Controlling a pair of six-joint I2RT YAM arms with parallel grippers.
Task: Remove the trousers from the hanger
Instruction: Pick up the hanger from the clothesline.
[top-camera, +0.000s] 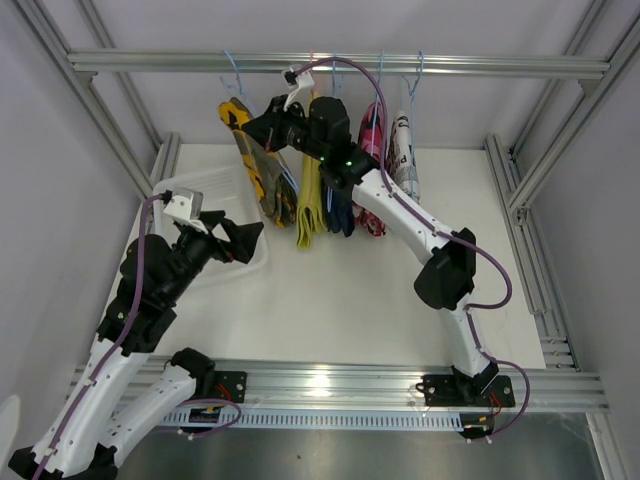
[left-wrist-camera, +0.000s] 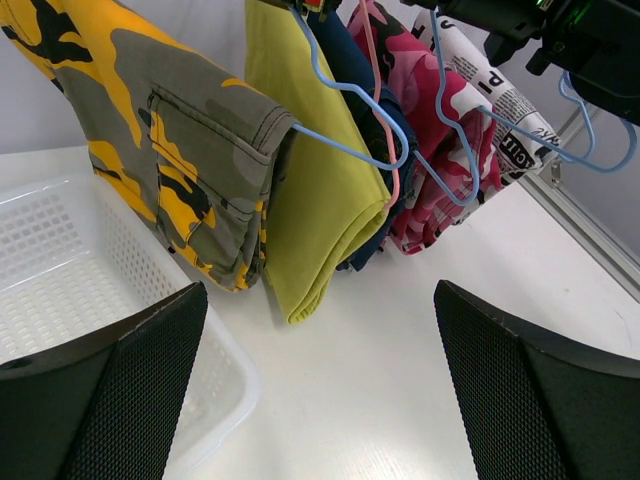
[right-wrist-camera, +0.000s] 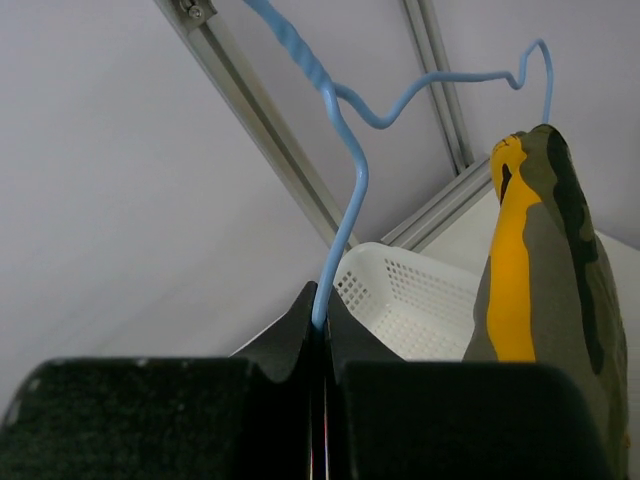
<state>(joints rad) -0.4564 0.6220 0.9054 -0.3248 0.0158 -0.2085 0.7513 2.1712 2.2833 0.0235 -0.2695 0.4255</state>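
Several small trousers hang on wire hangers from the top rail (top-camera: 480, 66): camouflage trousers (top-camera: 262, 165) (left-wrist-camera: 180, 150) (right-wrist-camera: 545, 260), yellow (top-camera: 308, 205) (left-wrist-camera: 315, 190), navy (top-camera: 340, 215) (left-wrist-camera: 352, 65), pink-red patterned (top-camera: 372, 135) (left-wrist-camera: 430, 190) and newspaper-print (top-camera: 405, 150) (left-wrist-camera: 500, 110). My right gripper (top-camera: 268, 128) (right-wrist-camera: 320, 310) is shut on the thin blue hanger (right-wrist-camera: 345, 160) that carries the camouflage pair, just below its hook. My left gripper (top-camera: 252, 245) (left-wrist-camera: 320, 380) stands wide open and empty, high over the table in front of the hanging legs.
A white perforated basket (top-camera: 185, 195) (left-wrist-camera: 60, 250) (right-wrist-camera: 420, 300) sits at the left, under and beside my left gripper. Aluminium frame posts border the white table (top-camera: 350, 290) on both sides. More hangers (left-wrist-camera: 440, 110) crowd close together at the rail.
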